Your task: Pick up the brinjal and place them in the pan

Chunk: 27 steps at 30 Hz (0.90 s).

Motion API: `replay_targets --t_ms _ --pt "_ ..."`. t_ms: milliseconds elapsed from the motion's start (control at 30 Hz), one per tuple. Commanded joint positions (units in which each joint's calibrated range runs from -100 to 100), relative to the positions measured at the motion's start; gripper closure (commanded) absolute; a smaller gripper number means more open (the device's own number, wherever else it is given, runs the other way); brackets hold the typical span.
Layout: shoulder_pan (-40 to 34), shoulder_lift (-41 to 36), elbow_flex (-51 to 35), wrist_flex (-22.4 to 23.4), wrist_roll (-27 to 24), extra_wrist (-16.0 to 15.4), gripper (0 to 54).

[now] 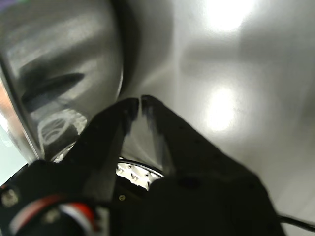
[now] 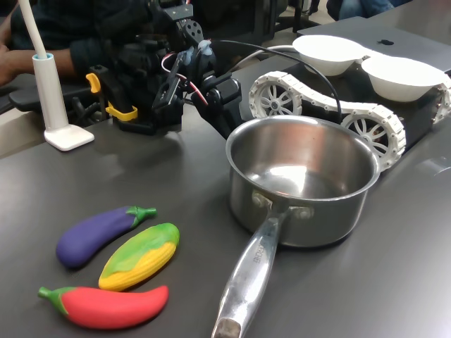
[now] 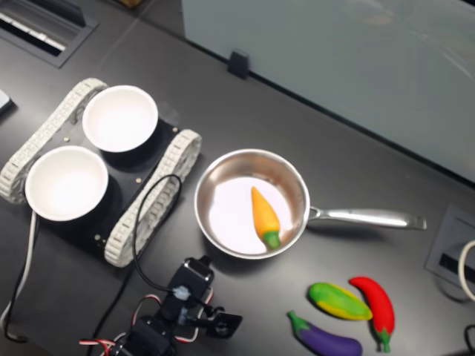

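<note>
Dark bench (image 2: 84, 183) carrying everything. Tracked rover base (image 3: 141, 196) w/ two white bowls (image 3: 119, 117) on top, on the second exterior view's left.

Steel pan (image 3: 223, 178) mid-bench, handle out toward the second exterior view's right; holding an orange carrot-like toy (image 3: 263, 215) in the second exterior view, though hidden by the wall in the first exterior view. No brinjal inside.

SO-100 arm folded low just beside pan, gripper (image 1: 139, 104) near its outer wall; jaws nearly pressed together at the tips, nothing pinched betw. them.

Toys well apart from the pan on the bench: red chili (image 2: 106, 306), yellow-green corn cob (image 2: 141, 255), and purple brinjal (image 2: 99, 232), lying flat next to the corn, touching it or nearly, green cap toward pan in the first exterior view.

Judged: task not started. Left to do: reach over, grasp brinjal, lift, carry to pan, release.
</note>
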Motion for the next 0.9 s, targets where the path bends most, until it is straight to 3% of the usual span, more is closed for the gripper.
replay_targets --t_ms 0,867 --pt "-4.99 -0.83 -0.46 -2.63 3.81 -0.34 53.4" --pt "-4.30 -0.83 -0.46 -2.63 3.13 -0.34 53.4"
